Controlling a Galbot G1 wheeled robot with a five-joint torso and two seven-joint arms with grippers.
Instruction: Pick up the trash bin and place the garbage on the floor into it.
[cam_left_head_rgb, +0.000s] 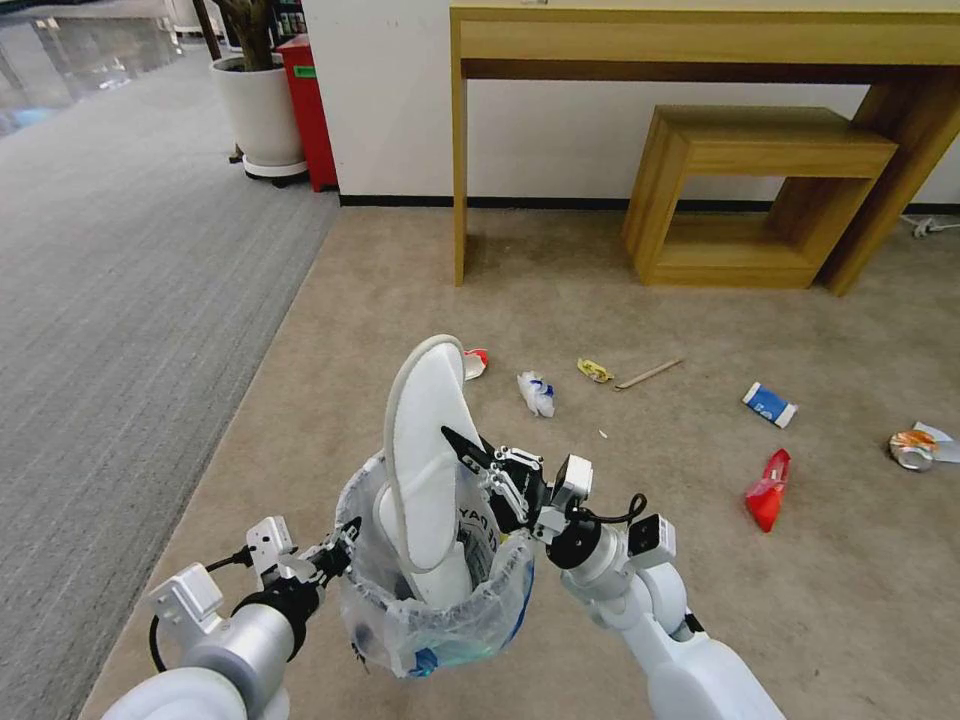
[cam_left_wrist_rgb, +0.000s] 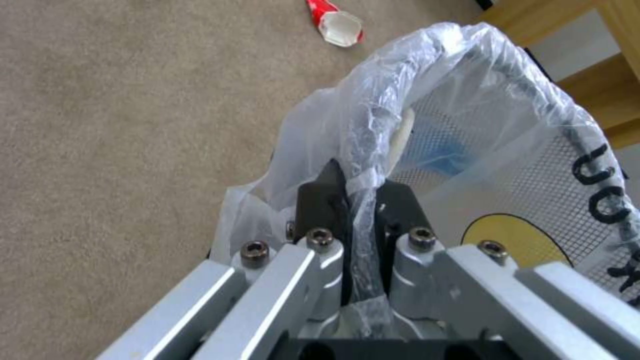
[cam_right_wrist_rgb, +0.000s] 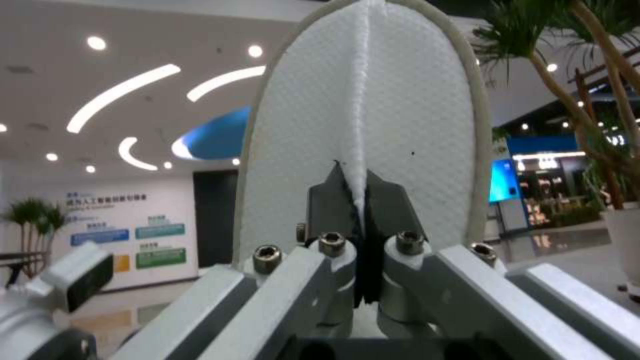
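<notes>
Left gripper (cam_left_head_rgb: 345, 545): low and close to the camera, pinched tight on the trash bin's near-left rim; the left wrist view (cam_left_wrist_rgb: 357, 200) shows both dark fingers squeezing bag and rim together.
Trash bin (cam_left_head_rgb: 440, 610): held up over the floor, clear lettered bag crinkled round it, the heel end of a slipper inside.
Right gripper (cam_left_head_rgb: 470, 455): just over the bin's right rim, clamped on the white slipper (cam_left_head_rgb: 425, 450); the right wrist view (cam_right_wrist_rgb: 360, 200) shows the fabric creased between the fingers.
White slipper: upright, tilted slightly, its toe rising well above the rim.
Floor (cam_left_head_rgb: 620, 600): beige carpet, litter scattered beyond the bin and out towards the right edge.
Litter: red-white paper bowl (cam_left_head_rgb: 476, 362) just behind the slipper, crumpled wrapper (cam_left_head_rgb: 537, 393), wooden stick (cam_left_head_rgb: 649, 374), blue-white carton (cam_left_head_rgb: 769, 404), red packet (cam_left_head_rgb: 768, 489).
Background: wooden desk (cam_left_head_rgb: 700, 40) against the wall.
</notes>
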